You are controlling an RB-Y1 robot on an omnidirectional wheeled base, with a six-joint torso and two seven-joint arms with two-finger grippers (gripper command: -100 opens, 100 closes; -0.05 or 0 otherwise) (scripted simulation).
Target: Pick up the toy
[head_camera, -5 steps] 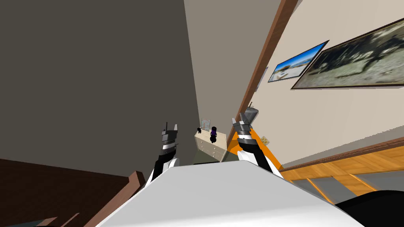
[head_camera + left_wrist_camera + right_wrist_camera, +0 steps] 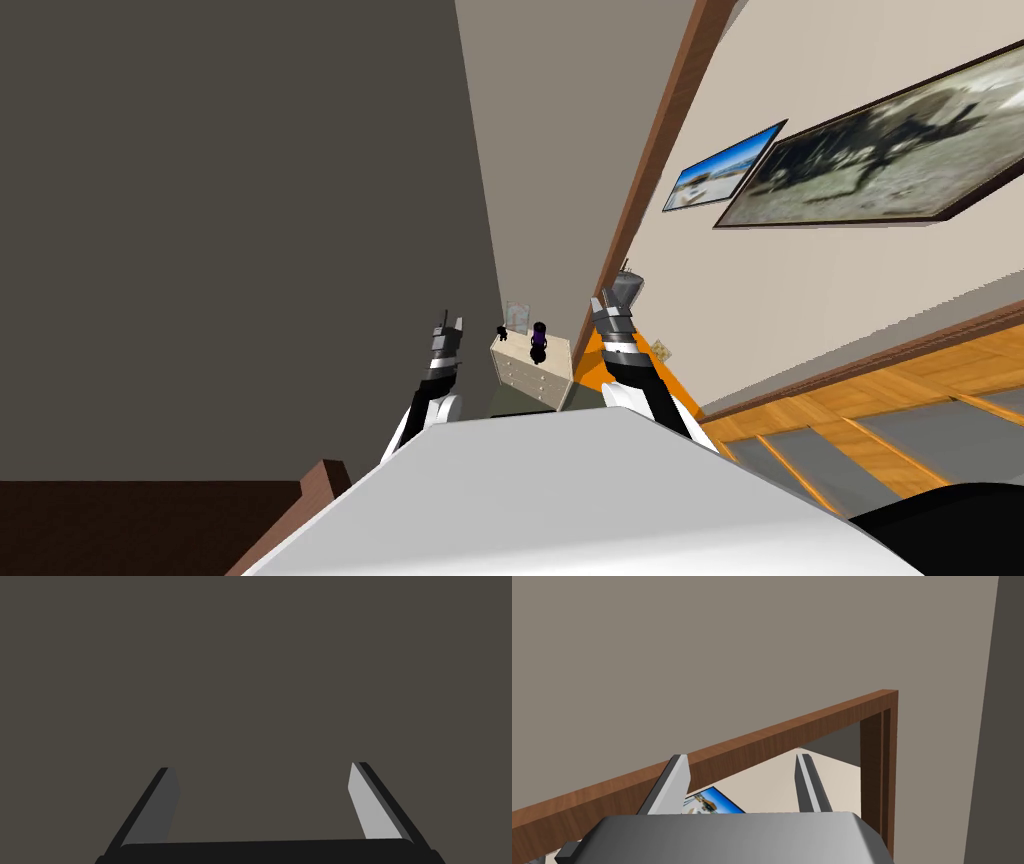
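Far ahead, a cream dresser [image 2: 527, 373] stands against the wall. On its top are a small black toy figure [image 2: 502, 331], a purple and black figure [image 2: 539, 343] and a small picture frame [image 2: 517, 317]. My left gripper [image 2: 450, 322] is raised well short of the dresser, to its left. In the left wrist view my left gripper [image 2: 261, 766] is open before a flat dark grey wall. My right gripper [image 2: 622, 281] hovers to the dresser's right, and in the right wrist view my right gripper [image 2: 741, 757] is open with nothing between its fingers.
A dark grey wall [image 2: 250, 200] runs close along my left. A brown door frame [image 2: 655, 160] rises to the right of the dresser. Two framed pictures [image 2: 870, 160] hang on the beige right wall above an orange wood lattice with grey panes [image 2: 900, 390]. Dark brown furniture [image 2: 300, 500] sits at the lower left.
My view has turned: the wall pictures slid left and the brown furniture dropped lower. My left gripper has shifted slightly inward towards the dresser. Both grippers remain open.
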